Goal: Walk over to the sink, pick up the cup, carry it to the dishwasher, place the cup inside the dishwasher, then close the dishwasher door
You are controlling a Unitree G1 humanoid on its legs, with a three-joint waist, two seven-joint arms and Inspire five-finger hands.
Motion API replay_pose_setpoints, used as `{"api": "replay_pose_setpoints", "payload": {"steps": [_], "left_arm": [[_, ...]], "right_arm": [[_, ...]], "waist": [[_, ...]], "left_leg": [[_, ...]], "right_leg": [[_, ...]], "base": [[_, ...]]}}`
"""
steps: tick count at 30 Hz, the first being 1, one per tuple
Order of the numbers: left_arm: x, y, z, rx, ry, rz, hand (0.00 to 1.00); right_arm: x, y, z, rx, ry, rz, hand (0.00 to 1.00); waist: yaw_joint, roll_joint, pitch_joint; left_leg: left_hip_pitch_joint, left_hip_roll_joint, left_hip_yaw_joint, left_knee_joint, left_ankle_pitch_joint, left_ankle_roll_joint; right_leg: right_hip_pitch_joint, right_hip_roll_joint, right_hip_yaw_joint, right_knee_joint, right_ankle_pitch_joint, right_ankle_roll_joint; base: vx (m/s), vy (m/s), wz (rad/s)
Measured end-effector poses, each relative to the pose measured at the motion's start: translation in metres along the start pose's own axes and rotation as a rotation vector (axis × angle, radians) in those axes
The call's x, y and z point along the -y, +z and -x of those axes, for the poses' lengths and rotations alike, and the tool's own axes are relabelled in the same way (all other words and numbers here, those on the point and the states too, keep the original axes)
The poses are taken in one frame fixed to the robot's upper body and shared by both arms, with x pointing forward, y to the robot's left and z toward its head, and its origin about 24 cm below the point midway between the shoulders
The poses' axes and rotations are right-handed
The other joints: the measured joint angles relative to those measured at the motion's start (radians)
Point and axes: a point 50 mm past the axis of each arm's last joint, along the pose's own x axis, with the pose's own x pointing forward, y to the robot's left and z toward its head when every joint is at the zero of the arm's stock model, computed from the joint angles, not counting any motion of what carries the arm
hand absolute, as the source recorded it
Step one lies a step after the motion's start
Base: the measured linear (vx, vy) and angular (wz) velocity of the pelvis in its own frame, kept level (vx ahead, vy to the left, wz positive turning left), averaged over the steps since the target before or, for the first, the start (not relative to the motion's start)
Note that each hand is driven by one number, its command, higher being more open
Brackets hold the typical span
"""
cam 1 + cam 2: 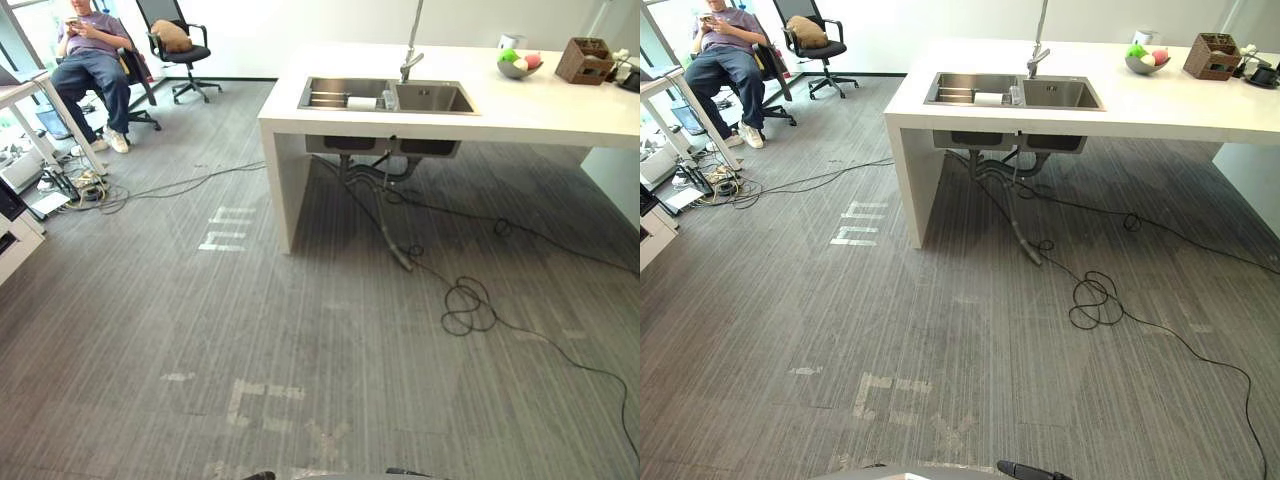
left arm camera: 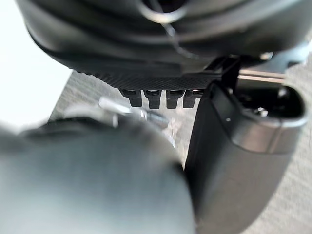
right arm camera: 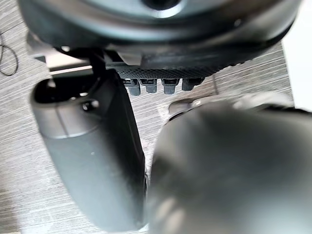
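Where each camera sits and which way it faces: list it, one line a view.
Left eye: on the head, looking down and ahead across the floor to the sink in a white counter; a seated person far left.
Right eye: the same scene from slightly aside; both share sink, counter, person.
Left wrist: on the left arm, looking along the left hand at floor.
Right wrist: on the right arm, looking along the right hand at floor.

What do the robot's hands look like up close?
Both are dark grey to black. The left hand shows a rounded bulk, a textured strip, a row of blocky fingers and one thick smooth thumb; the right hand mirrors it.
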Motion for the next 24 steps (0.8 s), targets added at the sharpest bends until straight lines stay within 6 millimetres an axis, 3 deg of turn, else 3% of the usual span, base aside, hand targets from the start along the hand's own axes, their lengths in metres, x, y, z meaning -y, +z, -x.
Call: {"api": "replay_pose_setpoints", "payload": {"steps": [5,11,18,24], "left_arm": [[0.000,0.005,0.000,0.025,-0.007,-0.068,1.00],[0.001,0.009,0.000,0.065,0.004,-0.104,1.00],[0.002,0.014,0.000,0.159,0.021,-0.149,1.00],[0.001,0.016,0.002,0.229,0.016,-0.149,1.00]], "right_arm": [[-0.003,0.010,-0.001,0.057,-0.021,0.159,1.00],[-0.013,0.029,-0.001,0.164,-0.038,0.264,1.00],[-0.043,0.036,-0.004,0.249,0.011,0.245,1.00],[-0.044,0.034,-0.005,0.240,0.017,0.221,1.00]], "waist": [[0.000,-0.001,0.008],[0.000,-0.002,0.010],[0.000,-0.001,0.018],[0.001,-0.009,0.024]], "left_leg": [[0.019,0.000,-0.001,-0.007,-0.005,-0.011],[0.028,0.002,0.001,-0.007,-0.013,-0.022],[0.032,0.002,0.002,-0.008,-0.013,-0.023],[0.034,-0.004,0.002,-0.008,-0.013,-0.023]], "right_leg": [[0.021,-0.002,-0.032,0.001,-0.016,0.036],[0.027,-0.004,-0.035,0.010,-0.028,0.055],[0.028,-0.004,-0.037,0.016,-0.030,0.057],[0.033,-0.012,-0.051,0.017,-0.029,0.057]], "base": [[0.04,-0.012,0.11],[0.00,-0.003,0.01],[-0.04,-0.019,0.00],[-0.05,-0.010,0.03]]}}
